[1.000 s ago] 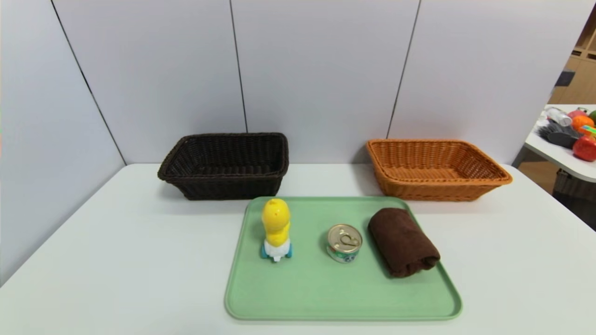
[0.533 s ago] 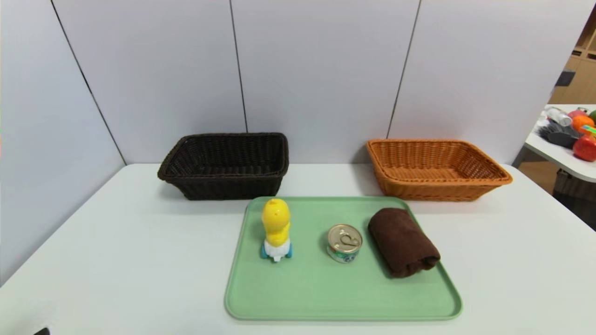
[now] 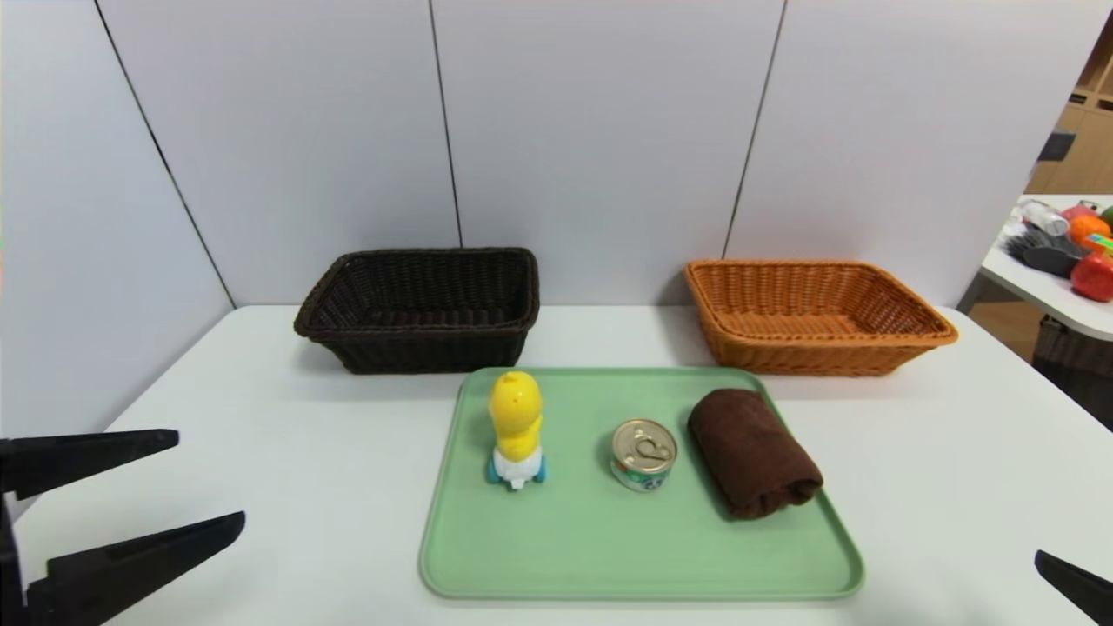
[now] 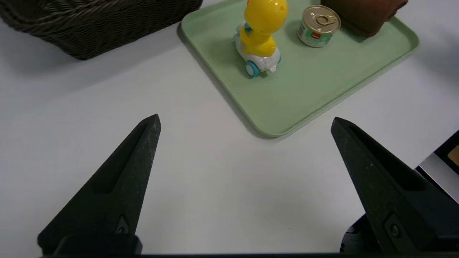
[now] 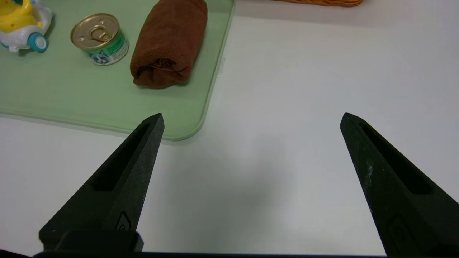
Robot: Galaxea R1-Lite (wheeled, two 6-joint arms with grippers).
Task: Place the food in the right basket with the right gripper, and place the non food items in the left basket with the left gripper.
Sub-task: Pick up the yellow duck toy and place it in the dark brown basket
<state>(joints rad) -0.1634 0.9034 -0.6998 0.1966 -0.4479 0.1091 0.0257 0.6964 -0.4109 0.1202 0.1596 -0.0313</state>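
Both hands newly in view, L hand (image 3: 209, 478) & R hand (image 5: 251, 118) wide open, empty, nr tray (image 3: 609, 556)

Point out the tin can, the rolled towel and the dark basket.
tin can (image 3: 644, 448), head view, on its gold lid.
rolled towel (image 3: 752, 452), head view, on its upper side.
dark basket (image 3: 435, 348), head view, on its front wall.

- The left gripper (image 3: 209, 478) juts in at the head view's lower left corner, jaws spread wide, holding nothing.
- The right gripper (image 5: 251, 120), jaws equally wide, shows one fingertip (image 3: 1074, 582) at the lower right.
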